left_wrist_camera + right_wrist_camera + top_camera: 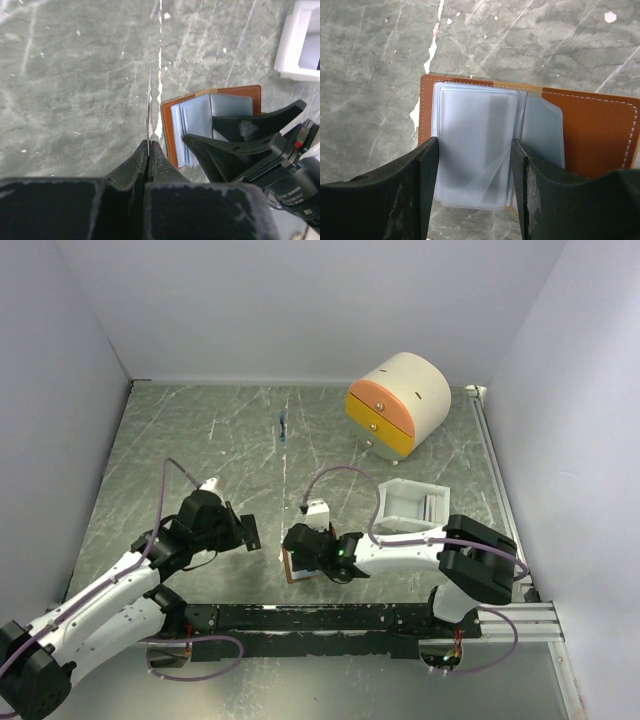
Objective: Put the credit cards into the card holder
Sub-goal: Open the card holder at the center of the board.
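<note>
The brown card holder (600,130) lies open on the table, its pale blue pockets (475,135) facing up. My right gripper (472,170) is closed on the stack of pockets, its jaws gripping it from above. It covers most of the holder (287,567) in the top view. My left gripper (150,147) is shut on a thin credit card (149,107), held edge-on just left of the holder (210,112) and above the table. In the top view the left gripper (253,532) sits a little left of the right gripper (298,562). More grey cards (433,506) stand in the white tray.
The white tray (400,502) stands right of the holder, with its corner in the left wrist view (295,55). A cream-and-orange drawer box (398,405) is at the back right. A small blue object (284,427) lies at the back centre. Walls enclose the table.
</note>
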Controlling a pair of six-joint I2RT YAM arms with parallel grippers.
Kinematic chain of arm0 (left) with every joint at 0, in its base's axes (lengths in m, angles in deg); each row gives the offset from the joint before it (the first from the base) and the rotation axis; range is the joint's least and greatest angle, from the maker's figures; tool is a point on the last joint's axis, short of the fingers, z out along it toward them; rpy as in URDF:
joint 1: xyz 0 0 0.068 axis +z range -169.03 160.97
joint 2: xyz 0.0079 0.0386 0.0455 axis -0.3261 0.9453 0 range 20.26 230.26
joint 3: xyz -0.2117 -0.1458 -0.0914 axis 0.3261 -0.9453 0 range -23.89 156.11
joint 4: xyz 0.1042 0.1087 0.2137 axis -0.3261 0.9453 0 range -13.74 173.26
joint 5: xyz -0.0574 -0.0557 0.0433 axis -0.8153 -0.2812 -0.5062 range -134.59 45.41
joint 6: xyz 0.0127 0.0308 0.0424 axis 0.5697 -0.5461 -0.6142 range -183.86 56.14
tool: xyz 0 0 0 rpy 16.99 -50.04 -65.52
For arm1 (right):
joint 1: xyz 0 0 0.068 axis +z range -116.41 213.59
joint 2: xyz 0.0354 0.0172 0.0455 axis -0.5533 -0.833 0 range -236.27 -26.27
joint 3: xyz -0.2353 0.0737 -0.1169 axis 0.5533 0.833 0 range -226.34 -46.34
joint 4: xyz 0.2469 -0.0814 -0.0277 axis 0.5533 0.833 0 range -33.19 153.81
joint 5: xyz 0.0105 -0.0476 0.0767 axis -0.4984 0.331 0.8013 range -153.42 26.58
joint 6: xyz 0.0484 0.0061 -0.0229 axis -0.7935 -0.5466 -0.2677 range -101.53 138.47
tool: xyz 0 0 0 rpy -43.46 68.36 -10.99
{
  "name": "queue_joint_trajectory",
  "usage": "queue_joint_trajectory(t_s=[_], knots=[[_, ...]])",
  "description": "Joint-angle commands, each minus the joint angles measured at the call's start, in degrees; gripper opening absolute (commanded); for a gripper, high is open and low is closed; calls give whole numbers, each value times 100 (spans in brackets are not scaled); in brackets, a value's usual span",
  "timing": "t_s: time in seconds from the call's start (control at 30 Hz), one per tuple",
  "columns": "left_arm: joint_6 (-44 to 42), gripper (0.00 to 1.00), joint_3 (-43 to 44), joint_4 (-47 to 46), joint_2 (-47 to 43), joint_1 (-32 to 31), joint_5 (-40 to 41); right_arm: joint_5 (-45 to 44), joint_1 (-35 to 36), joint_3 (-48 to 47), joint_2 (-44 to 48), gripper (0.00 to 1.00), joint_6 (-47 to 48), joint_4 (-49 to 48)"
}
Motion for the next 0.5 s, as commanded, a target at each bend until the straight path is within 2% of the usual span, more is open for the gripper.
queue_joint_trajectory(t_s=[0.0,0.17,0.47], knots=[[-186,7,-125,-600,245,37,-806,668,-168,471,239,48,-179,-799],[-154,7,-356,-1229,441,40,-1412,1136,-360,900,473,48,-353,-1506],[-153,7,-516,-1547,887,33,-1592,1697,-679,1570,826,48,-587,-2428]])
